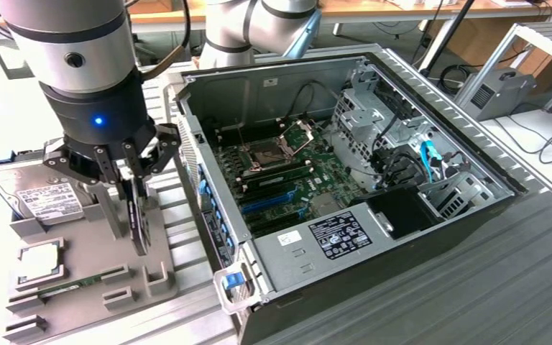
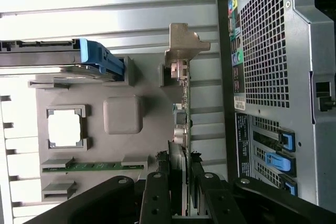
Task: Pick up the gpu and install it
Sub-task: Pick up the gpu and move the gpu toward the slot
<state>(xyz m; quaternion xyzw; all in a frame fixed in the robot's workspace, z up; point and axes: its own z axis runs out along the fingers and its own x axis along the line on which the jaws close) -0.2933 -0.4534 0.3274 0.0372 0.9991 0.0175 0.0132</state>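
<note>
The gpu (image 1: pixel 141 223) stands on edge over the grey tray (image 1: pixel 84 287). Its long axis runs along the gap between the fingers (image 2: pixel 156 195), which pinch its upper edge from both faces. The open computer case (image 1: pixel 247 93) lies to the exterior view's right.

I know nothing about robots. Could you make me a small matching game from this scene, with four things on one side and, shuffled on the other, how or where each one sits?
Things:
1. graphics card
2. hard drive
3. memory stick
4. computer case

States:
A. open, circuit board showing
B. green, standing on edge in the grey tray
C. standing on edge, clamped by the gripper
D. sitting in a blue frame

Pairs: 1-C, 2-D, 3-B, 4-A
</note>
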